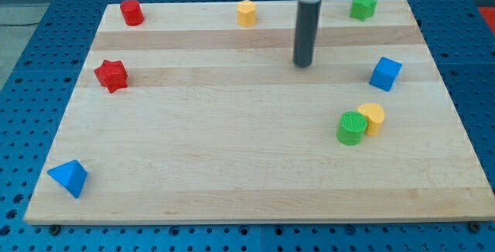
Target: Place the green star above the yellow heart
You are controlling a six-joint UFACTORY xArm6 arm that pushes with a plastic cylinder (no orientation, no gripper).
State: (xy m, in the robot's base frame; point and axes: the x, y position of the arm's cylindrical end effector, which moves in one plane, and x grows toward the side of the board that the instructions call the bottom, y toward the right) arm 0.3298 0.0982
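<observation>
The green star lies near the board's top right corner. The yellow heart lies at the right of the board, lower down, touching a green cylinder on its left. My tip stands on the board left of and below the green star, well apart from it, and above and left of the yellow heart.
A blue cube lies between the star and the heart at the right. A yellow hexagonal block is at top centre. A red cylinder and a red star are at the left. A blue triangular block is at the bottom left.
</observation>
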